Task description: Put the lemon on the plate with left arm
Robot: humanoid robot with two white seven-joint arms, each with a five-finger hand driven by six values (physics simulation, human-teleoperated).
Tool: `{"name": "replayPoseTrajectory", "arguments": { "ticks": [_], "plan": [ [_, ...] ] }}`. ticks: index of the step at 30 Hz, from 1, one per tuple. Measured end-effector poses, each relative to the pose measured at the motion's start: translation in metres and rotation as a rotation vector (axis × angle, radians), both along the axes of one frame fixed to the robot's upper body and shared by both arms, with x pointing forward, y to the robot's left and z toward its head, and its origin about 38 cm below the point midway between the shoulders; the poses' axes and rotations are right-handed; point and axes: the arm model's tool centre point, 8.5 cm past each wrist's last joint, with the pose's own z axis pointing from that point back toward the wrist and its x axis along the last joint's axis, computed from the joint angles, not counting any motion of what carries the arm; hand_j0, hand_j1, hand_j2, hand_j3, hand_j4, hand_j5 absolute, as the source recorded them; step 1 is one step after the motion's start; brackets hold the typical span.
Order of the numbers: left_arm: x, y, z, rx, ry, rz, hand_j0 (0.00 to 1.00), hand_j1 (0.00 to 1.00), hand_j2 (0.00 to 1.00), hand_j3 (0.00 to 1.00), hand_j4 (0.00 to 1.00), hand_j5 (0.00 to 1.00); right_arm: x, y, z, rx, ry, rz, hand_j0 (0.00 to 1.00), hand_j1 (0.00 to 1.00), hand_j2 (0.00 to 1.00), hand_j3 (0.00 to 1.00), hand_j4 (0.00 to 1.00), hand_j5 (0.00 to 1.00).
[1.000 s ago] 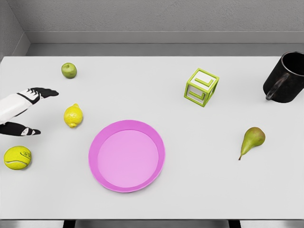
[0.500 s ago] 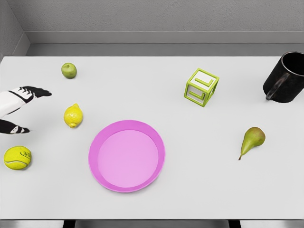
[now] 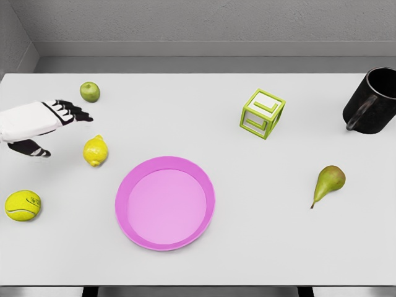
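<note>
Lemon [image 3: 95, 151] right of open left hand [image 3: 44, 126], untouched

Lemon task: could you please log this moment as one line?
phase: reach | left hand: open, left of lemon, apart | lemon: on table, not grasped | plate: empty | right arm: out of view

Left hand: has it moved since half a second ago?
Yes. The left hand has shifted up and to the right, judged against the unmoved lemon; its fingertips now reach nearer the green apple, open and holding nothing.
</note>
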Motion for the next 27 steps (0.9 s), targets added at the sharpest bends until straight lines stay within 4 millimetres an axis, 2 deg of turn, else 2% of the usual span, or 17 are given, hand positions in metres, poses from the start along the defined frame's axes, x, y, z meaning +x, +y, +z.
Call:
{"name": "replayPoseTrajectory", "arguments": {
  "ticks": [7,11,18,27],
  "plan": [
    [0.003,-0.009,-0.023,0.056,0.032,-0.012,1.00,1.00,1.00,1.00,1.00,1.00,0.000,0.000,0.000,0.000,0.000,0.000,1.00,1.00,1.00,1.00,1.00,1.00],
    [0.013,-0.020,-0.018,0.067,-0.002,-0.028,1.00,1.00,1.00,1.00,1.00,1.00,0.000,0.000,0.000,0.000,0.000,0.000,1.00,1.00,1.00,1.00,1.00,1.00],
    [0.016,-0.038,-0.033,0.095,-0.010,-0.051,1.00,1.00,1.00,1.00,1.00,1.00,0.000,0.000,0.000,0.000,0.000,0.000,1.00,1.00,1.00,1.00,1.00,1.00],
    [0.017,-0.045,-0.041,0.137,-0.012,-0.061,1.00,1.00,1.00,1.00,1.00,1.00,0.000,0.000,0.000,0.000,0.000,0.000,1.00,1.00,1.00,1.00,1.00,1.00]
  ]
}}
